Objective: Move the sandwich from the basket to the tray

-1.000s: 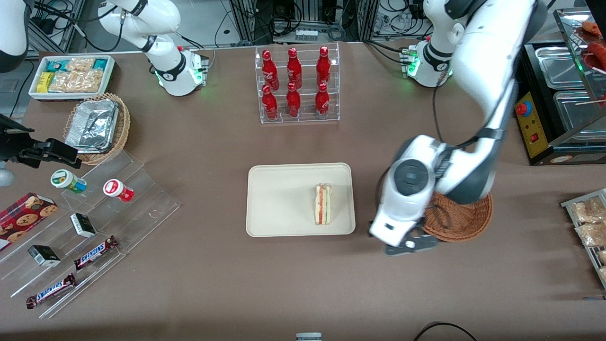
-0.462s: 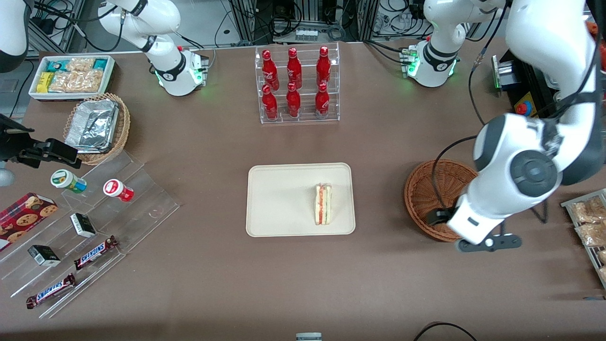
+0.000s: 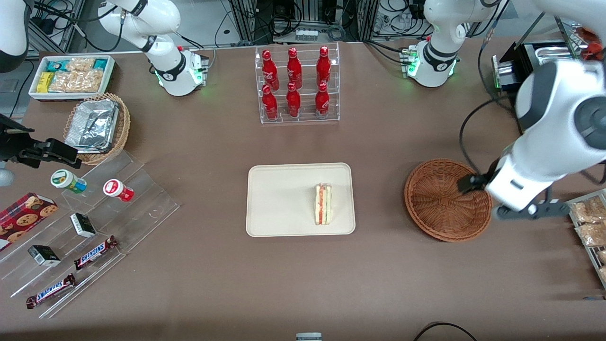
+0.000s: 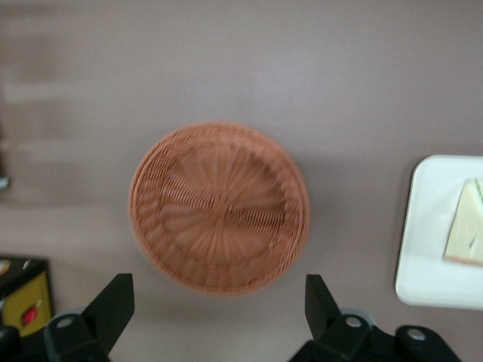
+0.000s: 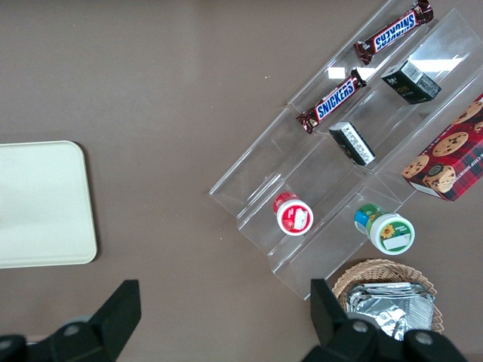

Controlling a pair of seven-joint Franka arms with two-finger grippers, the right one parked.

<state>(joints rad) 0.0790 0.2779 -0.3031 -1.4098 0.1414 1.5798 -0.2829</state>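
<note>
The sandwich (image 3: 323, 204), a wrapped white wedge with red and green filling, lies on the cream tray (image 3: 284, 189) near the rim that faces the basket. The round reddish-brown wicker basket (image 3: 447, 200) stands beside the tray and holds nothing. My left gripper (image 4: 216, 290) hangs high over the table, open wide with nothing between its black fingers (image 4: 113, 302). The wrist view looks straight down on the basket (image 4: 219, 207), with the tray's edge (image 4: 426, 226) and a corner of the sandwich (image 4: 466, 234) in sight. In the front view its wrist (image 3: 516, 187) overlaps the basket's rim toward the working arm's end.
A clear rack of red bottles (image 3: 297, 85) stands farther from the camera than the tray. A wire rack of bagged snacks (image 3: 589, 222) and a black appliance (image 3: 537, 123) sit at the working arm's end. Acrylic steps with candy bars (image 3: 85, 227) lie toward the parked arm's end.
My left arm swung from above the basket toward the working arm's end of the table and uncovered the basket. The sandwich stayed still on the tray.
</note>
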